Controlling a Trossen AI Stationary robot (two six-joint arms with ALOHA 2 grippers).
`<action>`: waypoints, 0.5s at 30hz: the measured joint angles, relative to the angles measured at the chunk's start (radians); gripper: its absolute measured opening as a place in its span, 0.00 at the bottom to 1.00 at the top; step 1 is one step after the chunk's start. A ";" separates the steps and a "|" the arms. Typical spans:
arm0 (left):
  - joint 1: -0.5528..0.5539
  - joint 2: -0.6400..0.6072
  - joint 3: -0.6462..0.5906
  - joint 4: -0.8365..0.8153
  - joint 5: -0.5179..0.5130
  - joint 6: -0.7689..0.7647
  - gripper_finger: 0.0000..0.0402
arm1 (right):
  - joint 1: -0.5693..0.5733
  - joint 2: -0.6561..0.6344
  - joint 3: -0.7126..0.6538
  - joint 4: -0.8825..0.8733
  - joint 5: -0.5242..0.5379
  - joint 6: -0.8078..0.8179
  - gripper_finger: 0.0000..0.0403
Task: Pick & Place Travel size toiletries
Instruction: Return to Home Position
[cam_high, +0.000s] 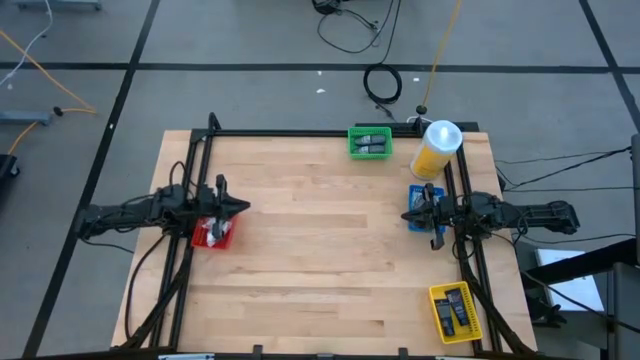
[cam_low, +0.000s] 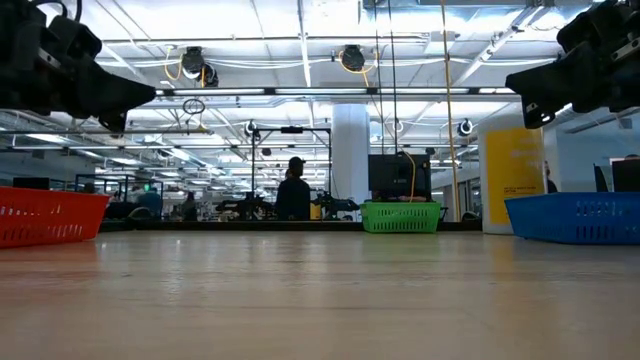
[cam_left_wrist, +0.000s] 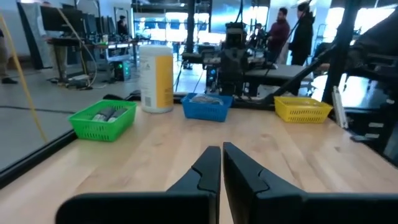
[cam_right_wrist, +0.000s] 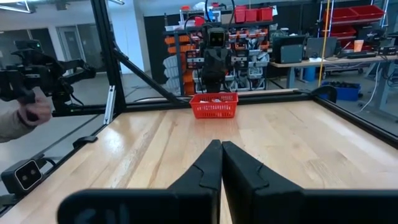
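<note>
Small dark grey and black toiletries lie in the green basket (cam_high: 369, 142) (cam_left_wrist: 104, 114) at the far edge and in the yellow basket (cam_high: 452, 310) at the near right corner. More small items show in the red basket (cam_high: 212, 233) (cam_right_wrist: 213, 104) and the blue basket (cam_high: 424, 207) (cam_left_wrist: 207, 106). My left gripper (cam_high: 238, 208) (cam_left_wrist: 221, 160) is shut, raised over the table beside the red basket and pointing right. My right gripper (cam_high: 408, 214) (cam_right_wrist: 222, 157) is shut, raised beside the blue basket and pointing left.
A tall yellow bottle with a white cap (cam_high: 437, 148) (cam_left_wrist: 155, 77) stands at the far right, next to the blue basket. A black frame (cam_high: 300, 133) runs along the far edge and both sides. The bare wood (cam_high: 320, 240) lies between the grippers. People stand in the room beyond.
</note>
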 joint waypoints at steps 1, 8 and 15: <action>0.000 0.007 0.000 0.000 -0.005 0.001 0.05 | 0.000 0.000 0.000 0.001 0.000 0.000 0.01; 0.000 0.007 0.000 0.002 -0.012 0.007 0.02 | 0.000 0.000 0.000 0.000 0.000 0.000 0.01; 0.000 0.007 0.000 0.003 -0.012 0.007 0.03 | 0.000 0.000 0.000 0.000 0.000 0.000 0.01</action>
